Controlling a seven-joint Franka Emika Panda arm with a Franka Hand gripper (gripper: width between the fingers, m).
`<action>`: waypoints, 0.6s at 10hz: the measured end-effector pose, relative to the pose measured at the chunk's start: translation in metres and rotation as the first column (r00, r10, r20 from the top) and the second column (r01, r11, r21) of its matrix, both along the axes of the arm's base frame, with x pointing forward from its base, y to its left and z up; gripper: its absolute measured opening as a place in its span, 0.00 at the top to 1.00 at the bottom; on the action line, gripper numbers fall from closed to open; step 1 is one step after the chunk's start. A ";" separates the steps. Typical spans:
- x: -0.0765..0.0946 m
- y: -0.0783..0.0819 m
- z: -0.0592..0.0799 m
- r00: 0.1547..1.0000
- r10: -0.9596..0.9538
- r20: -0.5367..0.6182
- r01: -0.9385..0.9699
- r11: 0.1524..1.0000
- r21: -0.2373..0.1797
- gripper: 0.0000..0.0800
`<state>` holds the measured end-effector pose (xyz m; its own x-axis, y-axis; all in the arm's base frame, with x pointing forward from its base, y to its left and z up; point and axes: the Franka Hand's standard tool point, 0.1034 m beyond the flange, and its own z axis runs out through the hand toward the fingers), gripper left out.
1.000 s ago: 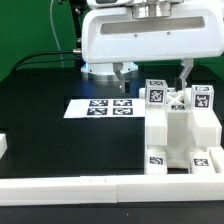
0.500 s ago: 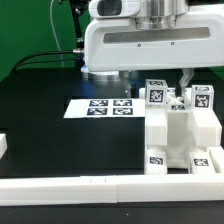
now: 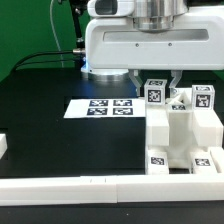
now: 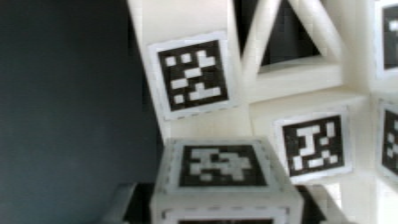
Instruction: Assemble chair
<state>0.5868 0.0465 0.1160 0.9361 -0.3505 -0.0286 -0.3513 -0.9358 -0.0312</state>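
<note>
The partly built chair [image 3: 182, 135] is chunky white plastic with black-and-white tags and stands at the exterior view's right, against the front rail. A tagged upright piece [image 3: 155, 93] rises from its near-left top corner. My gripper [image 3: 157, 80] has closed, and its two fingers [image 3: 135, 79] hang on either side of that piece, gripping it. In the wrist view the same tagged piece [image 4: 221, 166] sits between the fingers [image 4: 135, 203], with more tagged chair parts [image 4: 196, 78] beyond it. My gripper [image 4: 222, 208] holds that piece.
The marker board [image 3: 104, 106] lies flat on the black table to the left of the chair. A white rail [image 3: 80, 186] runs along the front edge. A small white block [image 3: 3, 146] sits at the far left. Cables trail at the back left.
The gripper has hardly moved, but its fingers have closed on the chair's tagged upright piece.
</note>
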 end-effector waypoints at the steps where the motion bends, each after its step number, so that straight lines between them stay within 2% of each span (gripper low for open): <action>1: 0.000 0.000 0.000 0.996 -0.090 -0.003 0.090 0.996 -0.001 0.67; 3: 0.000 0.000 0.000 0.972 -0.235 -0.009 0.235 0.972 -0.004 0.67; 4: 0.000 -0.001 0.000 0.928 -0.371 -0.013 0.371 0.929 -0.009 0.67; 5: 0.000 0.000 0.000 0.876 -0.482 -0.017 0.482 0.876 -0.006 0.67; 6: 0.001 -0.001 0.000 0.768 -0.641 -0.012 0.641 0.768 -0.004 0.67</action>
